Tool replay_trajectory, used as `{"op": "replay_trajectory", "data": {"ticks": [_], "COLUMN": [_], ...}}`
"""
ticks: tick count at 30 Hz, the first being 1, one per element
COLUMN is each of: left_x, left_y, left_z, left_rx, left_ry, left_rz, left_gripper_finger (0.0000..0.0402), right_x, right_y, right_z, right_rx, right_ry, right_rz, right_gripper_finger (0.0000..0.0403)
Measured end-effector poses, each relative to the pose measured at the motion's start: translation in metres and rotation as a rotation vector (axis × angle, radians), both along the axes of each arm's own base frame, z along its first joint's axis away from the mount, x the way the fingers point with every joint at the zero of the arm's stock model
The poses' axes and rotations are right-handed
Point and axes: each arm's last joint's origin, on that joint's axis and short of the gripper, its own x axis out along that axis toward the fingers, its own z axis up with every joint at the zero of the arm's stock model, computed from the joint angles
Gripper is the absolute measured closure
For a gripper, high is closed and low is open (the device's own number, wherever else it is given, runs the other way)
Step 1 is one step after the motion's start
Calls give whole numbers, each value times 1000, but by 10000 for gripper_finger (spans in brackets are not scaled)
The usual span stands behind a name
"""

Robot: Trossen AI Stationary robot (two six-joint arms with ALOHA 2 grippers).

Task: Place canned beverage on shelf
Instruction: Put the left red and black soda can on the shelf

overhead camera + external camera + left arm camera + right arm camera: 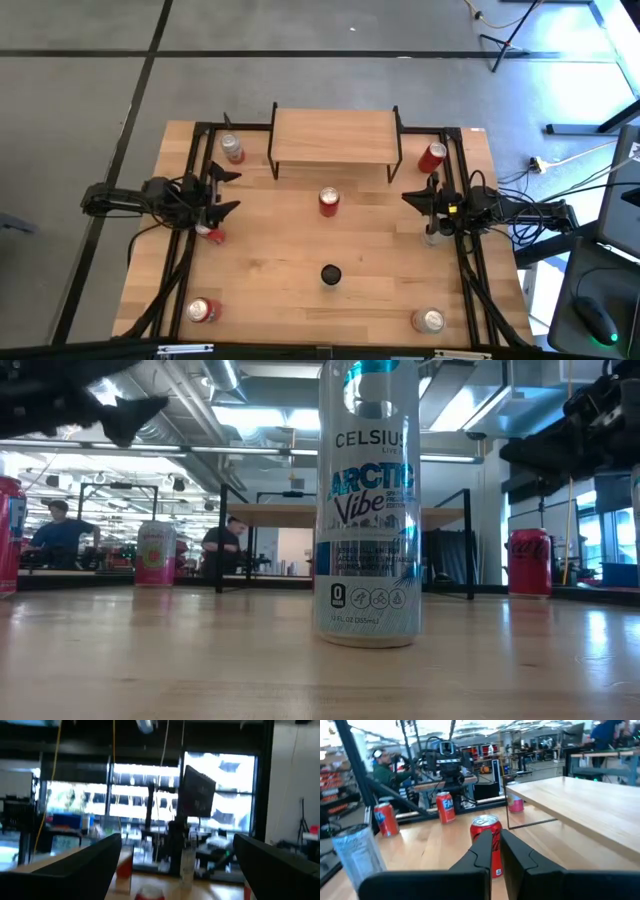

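Near the table's centre, just in front of the empty shelf [334, 137], stood an upright red can [329, 201], apart from both arms. It was judged rigid but thin-walled, smooth and slippery; grip belonged mid-body. The left gripper [226, 191] hung open and empty; the right gripper [408, 197] was nearly closed, holding nothing.

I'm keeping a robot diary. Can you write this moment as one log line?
left gripper: open, left table edge | right gripper: shut, right edge, empty | shelf: no cans on it | red can: standing in front of shelf
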Motion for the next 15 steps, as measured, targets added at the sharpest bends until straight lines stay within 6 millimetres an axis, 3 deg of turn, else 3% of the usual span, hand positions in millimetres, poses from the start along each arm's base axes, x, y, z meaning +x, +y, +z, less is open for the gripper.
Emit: {"op": "replay_trajectory", "data": {"ticks": [7, 15], "left_x": [0, 17], "left_y": [3, 5], "left_z": [12, 30], "left_rx": [-84, -110], "left_ry": [-6, 128], "left_rz": [81, 195], "left_gripper_finger": [24, 24], "right_x": [0, -1], "right_y": [0, -3], "right_z": [0, 6], "right_rx": [138, 170], "right_ry": [-22, -90], "right_rz": [-2, -78], "right_gripper_finger": [379, 379]}}
